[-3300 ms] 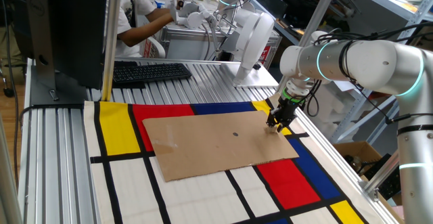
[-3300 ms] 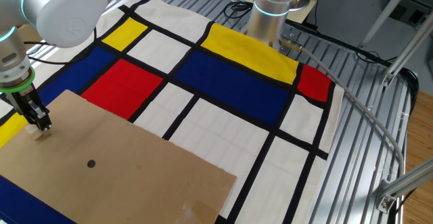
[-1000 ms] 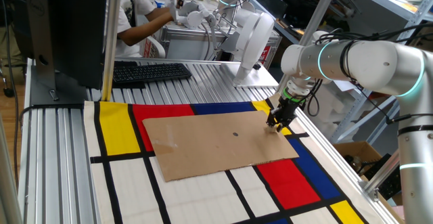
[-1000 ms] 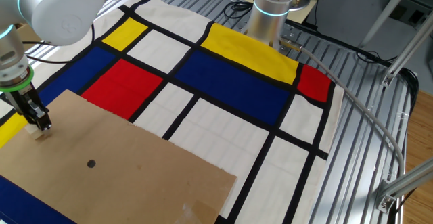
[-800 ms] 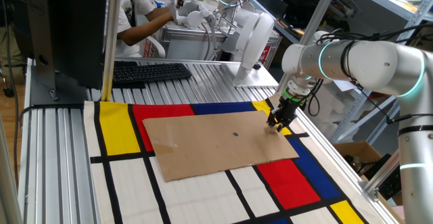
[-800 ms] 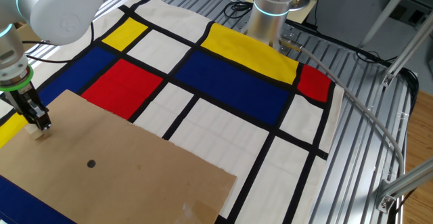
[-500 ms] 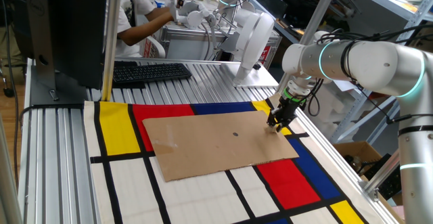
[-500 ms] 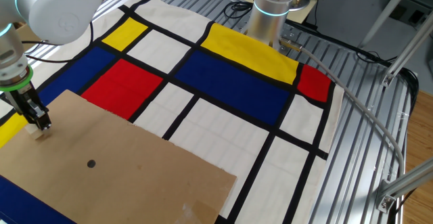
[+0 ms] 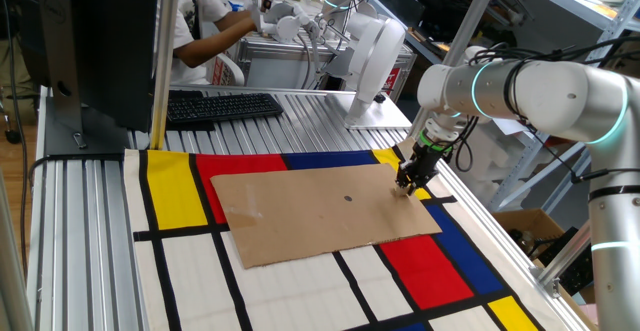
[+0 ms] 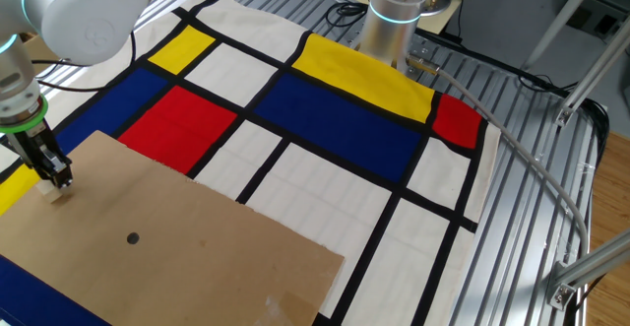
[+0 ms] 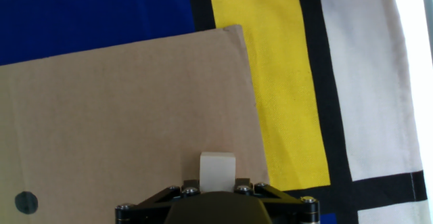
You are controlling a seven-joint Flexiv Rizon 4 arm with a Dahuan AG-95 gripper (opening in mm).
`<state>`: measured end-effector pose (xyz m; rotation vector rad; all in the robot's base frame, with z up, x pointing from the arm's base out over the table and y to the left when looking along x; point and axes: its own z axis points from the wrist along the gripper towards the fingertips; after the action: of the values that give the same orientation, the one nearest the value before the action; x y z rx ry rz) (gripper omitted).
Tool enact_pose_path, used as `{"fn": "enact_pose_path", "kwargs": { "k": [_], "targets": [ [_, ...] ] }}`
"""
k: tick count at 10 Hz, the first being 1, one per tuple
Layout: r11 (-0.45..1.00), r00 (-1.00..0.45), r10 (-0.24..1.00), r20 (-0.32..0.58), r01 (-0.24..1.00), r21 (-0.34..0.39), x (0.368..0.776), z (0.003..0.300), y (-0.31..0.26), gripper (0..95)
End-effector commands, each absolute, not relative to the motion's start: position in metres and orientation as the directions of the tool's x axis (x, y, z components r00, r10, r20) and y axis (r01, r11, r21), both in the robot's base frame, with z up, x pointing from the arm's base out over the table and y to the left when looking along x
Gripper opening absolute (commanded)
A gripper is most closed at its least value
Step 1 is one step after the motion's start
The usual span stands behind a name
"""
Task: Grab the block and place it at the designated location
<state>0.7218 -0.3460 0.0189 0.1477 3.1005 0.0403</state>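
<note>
The block [image 11: 217,166], a tiny pale tan wooden cube, rests on the brown cardboard sheet [image 11: 122,116] close to the sheet's corner by the yellow stripe. My gripper [image 11: 217,183] stands straight down over it, one finger against each side of the cube, shut on it. In one fixed view the gripper [image 9: 406,184] is at the right end of the cardboard [image 9: 320,211], with the block [image 9: 404,192] just showing under the fingertips. The other fixed view has the gripper [image 10: 61,181] and block [image 10: 56,194] at the far left. A small dark dot [image 9: 348,197] marks the sheet's middle.
The cardboard lies on a cloth of red, blue, yellow and white panels [image 9: 180,271]. A keyboard [image 9: 220,105] and a monitor [image 9: 90,41] stand behind it, with a white device [image 9: 375,56] and a person further back. My own arm's base [image 10: 394,21] rises at the cloth's far edge.
The fingers have drawn in against the block's sides. The arm and the block stay where they were.
</note>
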Motion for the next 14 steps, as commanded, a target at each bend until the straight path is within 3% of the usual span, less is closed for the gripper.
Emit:
{"fn": "enact_pose_path", "kwargs": {
  "k": [1, 14],
  "targets": [
    [0.995, -0.995, 0.093, -0.036, 0.092, 0.033, 0.721, 0.019, -0.346, 0.0],
    [0.996, -0.996, 0.091, -0.026, 0.09, 0.03, 0.722, 0.038, -0.345, 0.0]
  ]
}}
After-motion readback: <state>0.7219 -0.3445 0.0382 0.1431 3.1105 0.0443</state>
